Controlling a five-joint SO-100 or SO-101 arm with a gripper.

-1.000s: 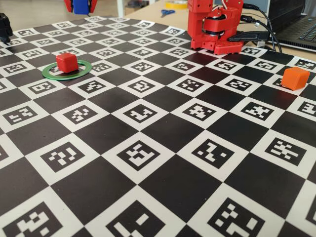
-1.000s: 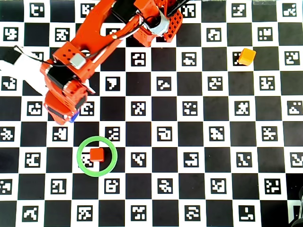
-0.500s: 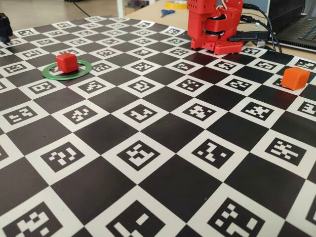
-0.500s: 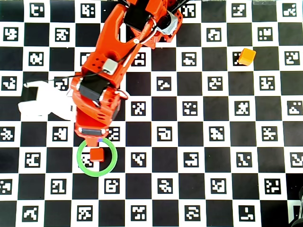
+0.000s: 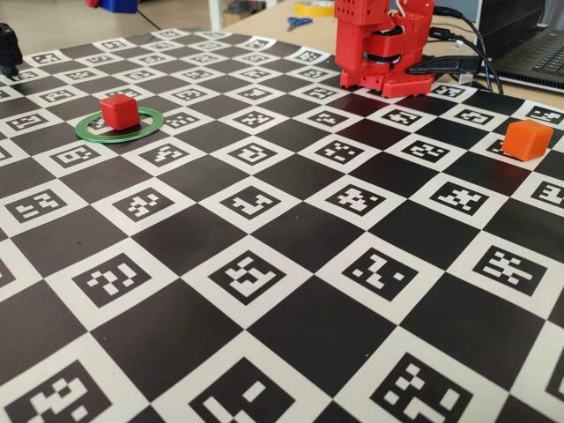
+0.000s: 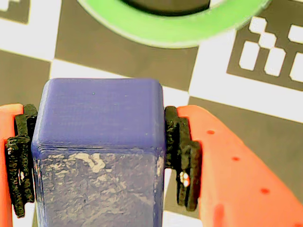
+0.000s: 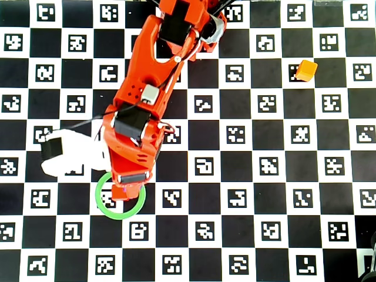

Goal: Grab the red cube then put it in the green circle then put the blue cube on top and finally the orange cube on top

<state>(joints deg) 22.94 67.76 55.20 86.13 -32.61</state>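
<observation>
Wrist view: gripper was clamped on the blue cube, pads pressed to both side faces; the green circle lay just ahead of the fingertips, dark board within it, cube edges roughly square to the jaws.

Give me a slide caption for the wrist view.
Orange two-finger gripper clamps small dark-blue cube just short of flat green ring.

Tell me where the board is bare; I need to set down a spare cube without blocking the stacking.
Bare: everything between green circle and orange cube, plus the bottom rows. Crowded: the circle, where the gripper hangs over it.
</observation>
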